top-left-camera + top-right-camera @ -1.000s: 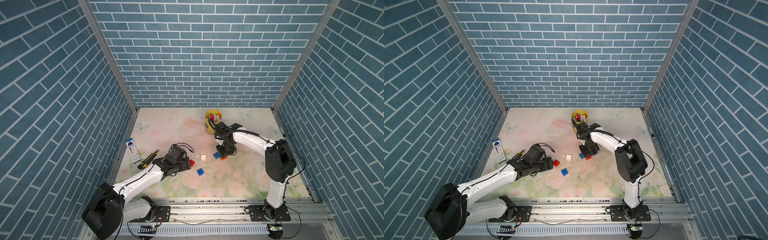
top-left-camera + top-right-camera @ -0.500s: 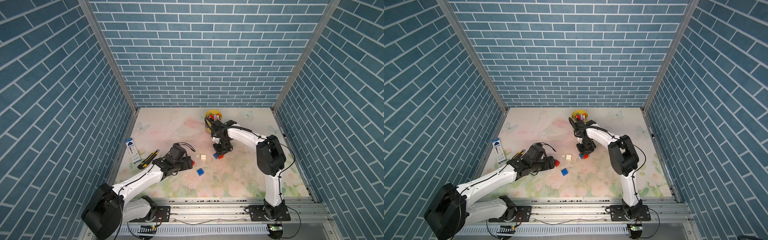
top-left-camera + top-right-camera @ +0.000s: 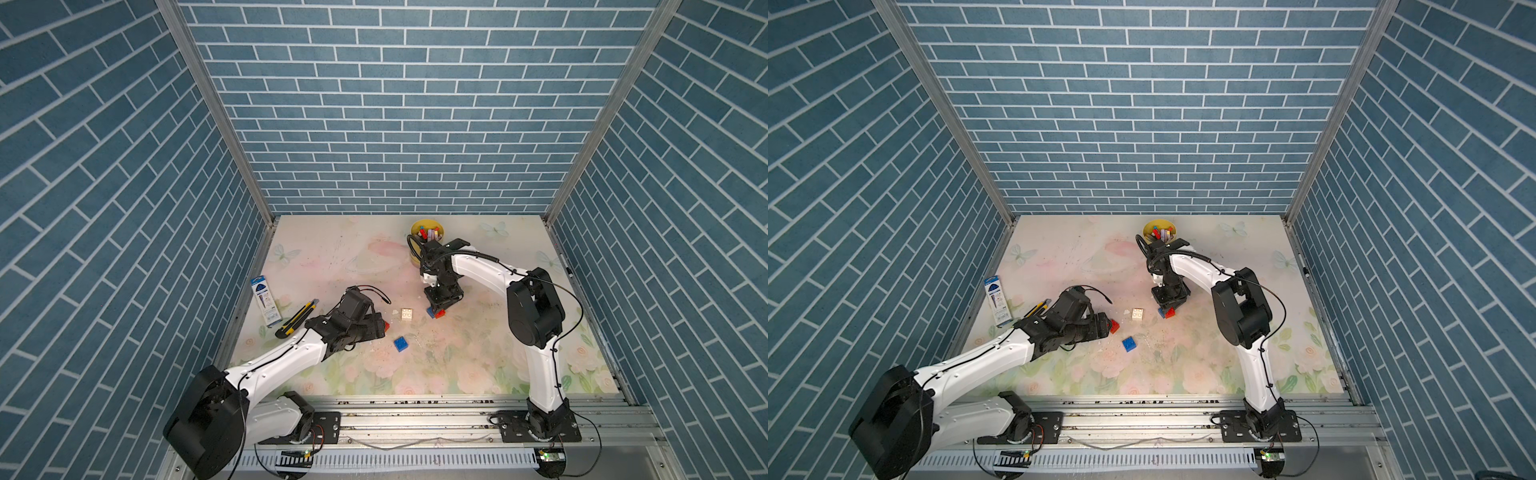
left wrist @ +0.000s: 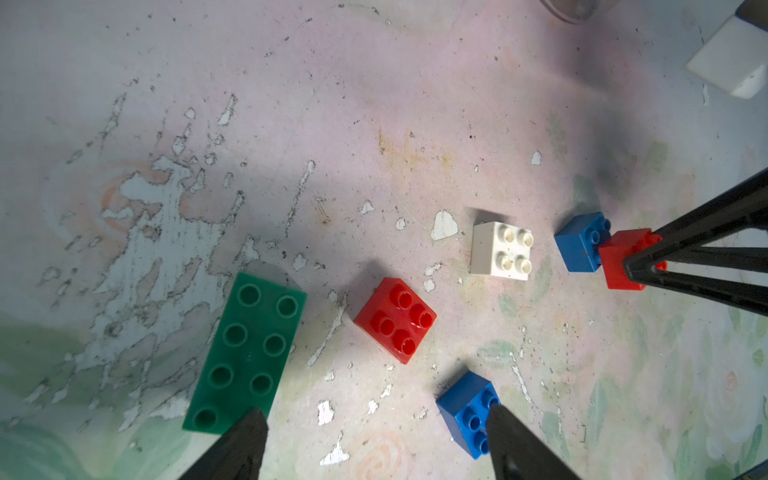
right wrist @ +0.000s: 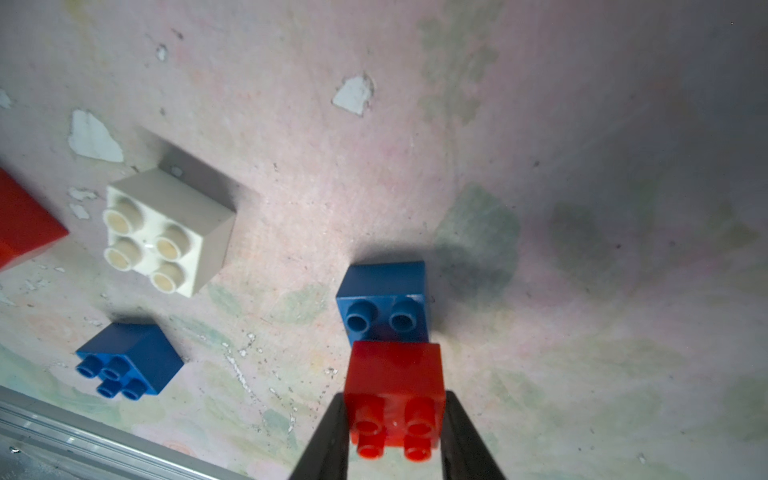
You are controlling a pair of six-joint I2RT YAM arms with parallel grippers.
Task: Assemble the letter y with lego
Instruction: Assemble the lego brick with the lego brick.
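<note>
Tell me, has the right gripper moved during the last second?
Yes. The right gripper, holding a red brick, shifted slightly toward the white brick, which stayed put.

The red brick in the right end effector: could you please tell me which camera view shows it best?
The right wrist view: the red brick fills the foreground, clamped in the right end effector. The left wrist view shows it small and partly covered; both top views show only a red speck.

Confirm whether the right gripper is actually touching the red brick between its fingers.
Touching. The right wrist view shows the right gripper with both fingers pressed flat against opposite sides of the red brick, with no gap on either side.
</note>
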